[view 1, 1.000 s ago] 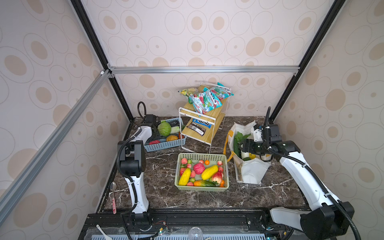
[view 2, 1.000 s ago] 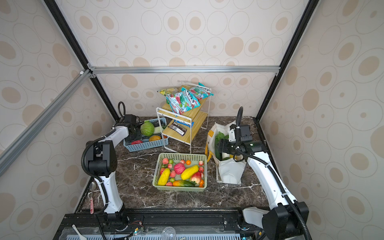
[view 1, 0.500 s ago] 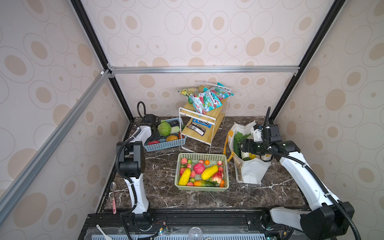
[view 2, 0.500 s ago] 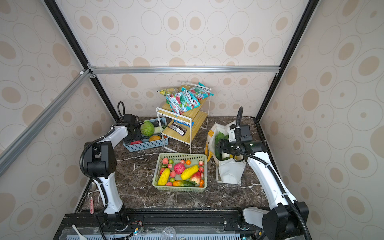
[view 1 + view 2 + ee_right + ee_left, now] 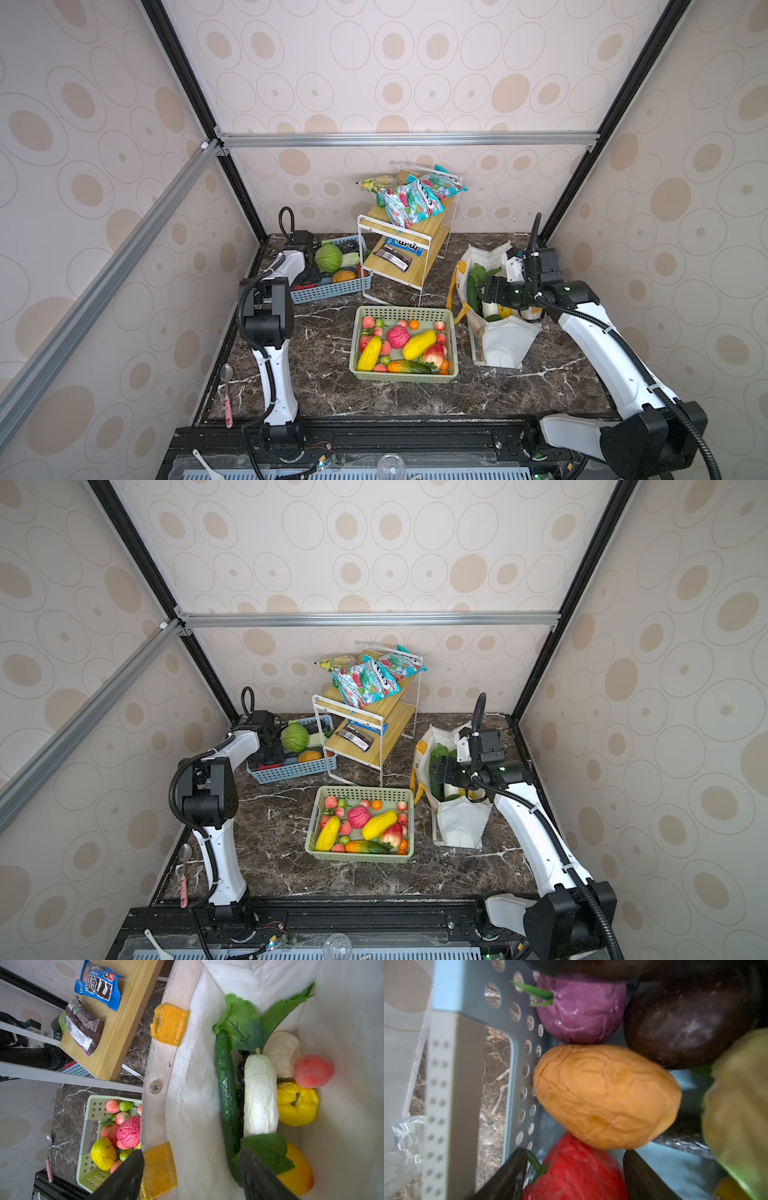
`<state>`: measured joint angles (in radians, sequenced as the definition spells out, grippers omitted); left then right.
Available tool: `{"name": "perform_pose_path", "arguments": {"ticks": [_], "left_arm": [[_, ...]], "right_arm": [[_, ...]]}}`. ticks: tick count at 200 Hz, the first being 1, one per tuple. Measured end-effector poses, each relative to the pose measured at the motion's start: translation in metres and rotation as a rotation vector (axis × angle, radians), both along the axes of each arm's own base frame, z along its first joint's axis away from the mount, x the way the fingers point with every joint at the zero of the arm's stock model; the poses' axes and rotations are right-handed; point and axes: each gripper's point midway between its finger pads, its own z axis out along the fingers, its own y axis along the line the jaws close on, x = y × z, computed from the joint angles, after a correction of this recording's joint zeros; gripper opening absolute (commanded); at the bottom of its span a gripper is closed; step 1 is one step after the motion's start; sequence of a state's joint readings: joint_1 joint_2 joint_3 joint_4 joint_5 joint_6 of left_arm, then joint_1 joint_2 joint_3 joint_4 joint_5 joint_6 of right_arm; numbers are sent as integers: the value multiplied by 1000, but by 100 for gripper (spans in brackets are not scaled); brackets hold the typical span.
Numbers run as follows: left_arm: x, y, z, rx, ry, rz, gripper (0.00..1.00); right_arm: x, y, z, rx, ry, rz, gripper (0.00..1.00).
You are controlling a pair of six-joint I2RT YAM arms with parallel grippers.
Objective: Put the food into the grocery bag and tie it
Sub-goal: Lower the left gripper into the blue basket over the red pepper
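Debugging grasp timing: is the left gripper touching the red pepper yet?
Cannot tell. The left wrist view shows the left gripper straddling the red pepper in the blue basket. The edges blur together, so neither gap nor contact is plain.

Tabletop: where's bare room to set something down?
Bare marble between left arm and green basket, and the strip between that basket and the front rail. Crowded at the back: blue basket, shelf rack, grocery bag.
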<state>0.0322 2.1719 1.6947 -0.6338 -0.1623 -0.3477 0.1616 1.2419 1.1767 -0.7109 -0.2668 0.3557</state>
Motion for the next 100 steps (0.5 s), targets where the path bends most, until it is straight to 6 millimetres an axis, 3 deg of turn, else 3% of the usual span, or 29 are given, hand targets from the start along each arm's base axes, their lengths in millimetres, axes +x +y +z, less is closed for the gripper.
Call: {"name": "perform_pose_path", "arguments": {"ticks": [35, 100], "left_arm": [[10, -1, -16, -4, 17, -12, 70], [14, -5, -11, -27, -5, -16, 45]], "right_arm": [[0, 0, 0, 0, 1, -1, 75], [2, 0, -1, -1, 6, -3, 75]]}}
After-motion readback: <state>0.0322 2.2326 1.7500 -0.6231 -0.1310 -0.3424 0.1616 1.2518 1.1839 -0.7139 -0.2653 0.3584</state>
